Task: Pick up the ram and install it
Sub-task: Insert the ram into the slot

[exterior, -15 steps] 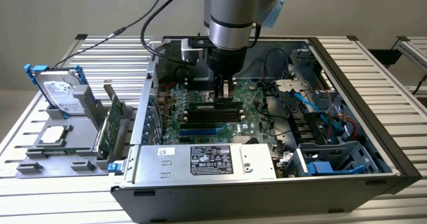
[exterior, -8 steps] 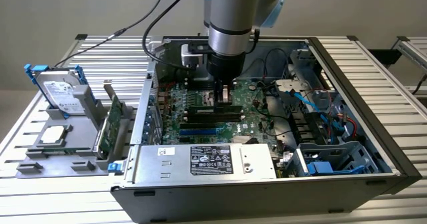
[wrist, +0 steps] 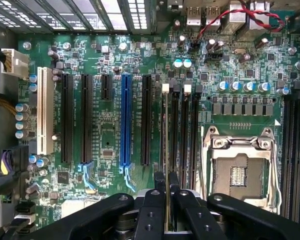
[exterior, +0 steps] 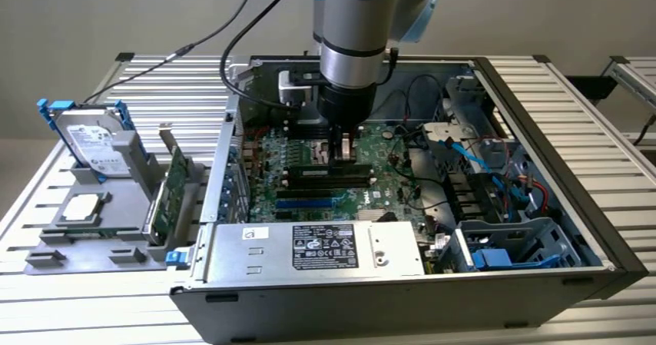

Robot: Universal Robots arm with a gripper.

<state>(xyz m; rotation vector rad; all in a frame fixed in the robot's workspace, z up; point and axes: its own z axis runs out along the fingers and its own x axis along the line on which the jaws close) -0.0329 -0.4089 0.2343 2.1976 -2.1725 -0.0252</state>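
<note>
My gripper (exterior: pixel 343 154) reaches straight down into the open computer case (exterior: pixel 533 114), just over the motherboard (exterior: pixel 297 187). In the wrist view its black fingers (wrist: pixel 160 192) are shut on the ram (wrist: pixel 165 150), a thin green stick seen edge-on. The ram runs lengthwise along the black memory slot (wrist: pixel 174 130) bank beside the empty CPU socket (wrist: pixel 240 167), lined up with the slot nearest the expansion slots. I cannot tell whether its lower edge touches that slot. White latches (wrist: pixel 165 89) sit at the slots' far ends.
Long black and blue expansion slots (wrist: pixel 125 120) lie beside the memory bank. Red and black cables (wrist: pixel 240 17) hang near the board's edge. The power supply (exterior: pixel 318 249) fills the case front. Outside, a tray holds a hard drive (exterior: pixel 92 141) and an upright green card (exterior: pixel 169 195).
</note>
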